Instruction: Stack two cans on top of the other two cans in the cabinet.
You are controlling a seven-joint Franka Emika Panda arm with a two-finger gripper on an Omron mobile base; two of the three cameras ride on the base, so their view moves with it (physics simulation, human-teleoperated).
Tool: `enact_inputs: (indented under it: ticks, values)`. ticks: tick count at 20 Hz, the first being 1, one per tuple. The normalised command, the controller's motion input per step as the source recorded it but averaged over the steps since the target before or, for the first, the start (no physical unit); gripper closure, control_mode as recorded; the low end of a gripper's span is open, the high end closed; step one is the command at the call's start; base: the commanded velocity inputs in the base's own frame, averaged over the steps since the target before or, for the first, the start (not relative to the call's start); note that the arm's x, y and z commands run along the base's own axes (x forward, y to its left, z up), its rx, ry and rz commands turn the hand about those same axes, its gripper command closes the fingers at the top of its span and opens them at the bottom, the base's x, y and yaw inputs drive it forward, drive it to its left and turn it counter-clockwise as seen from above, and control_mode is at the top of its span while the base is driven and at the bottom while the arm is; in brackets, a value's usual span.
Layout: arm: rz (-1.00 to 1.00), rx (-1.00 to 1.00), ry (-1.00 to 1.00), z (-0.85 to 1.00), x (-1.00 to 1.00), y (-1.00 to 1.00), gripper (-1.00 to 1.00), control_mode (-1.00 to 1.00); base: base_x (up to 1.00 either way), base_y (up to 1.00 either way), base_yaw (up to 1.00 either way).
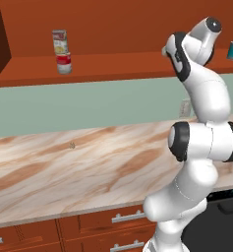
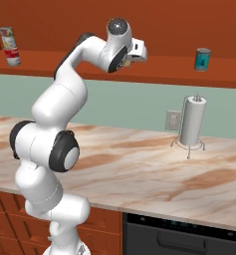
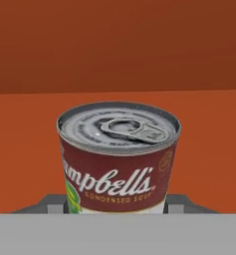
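Observation:
On the cabinet's ledge [image 1: 118,66] at the left, a pale yellow-and-green can [image 1: 60,42] stands stacked on the red-and-white can [image 1: 64,63]. The teal can [image 2: 202,59] stands alone far to the right on the ledge [image 2: 164,67]. My gripper [image 2: 139,53] reaches to the ledge between them. In the hand view it [image 3: 117,204] is shut on another can [image 3: 118,159], which has a silver pull-tab top and a red label with white script and a green patch. That can is held upright above the ledge [image 3: 209,139], with a dark fingertip [image 3: 50,201] on each side.
Below the cabinet runs a marble counter [image 1: 88,157] with a paper towel holder [image 2: 191,124] and a wall outlet [image 2: 172,119] at the right. Drawers with silver handles [image 1: 128,216] and a dark appliance front [image 2: 179,234] lie under the counter's edge.

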Motion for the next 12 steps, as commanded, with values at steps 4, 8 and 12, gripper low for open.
enact_inputs:
  ticks: [4,8,12]
  values:
    - [-0.18,0.00,0.00,0.18,-0.28,-0.19,1.00,-1.00,0.00,0.00,0.00]
    - [-0.33,0.00,-0.08,0.26,-0.25,-0.23,1.00,-1.00,0.00,0.00,0.00]
    - [-0.34,-0.01,-0.25,0.19,-0.30,-0.22,1.00,-1.00,0.00,0.00,0.00]
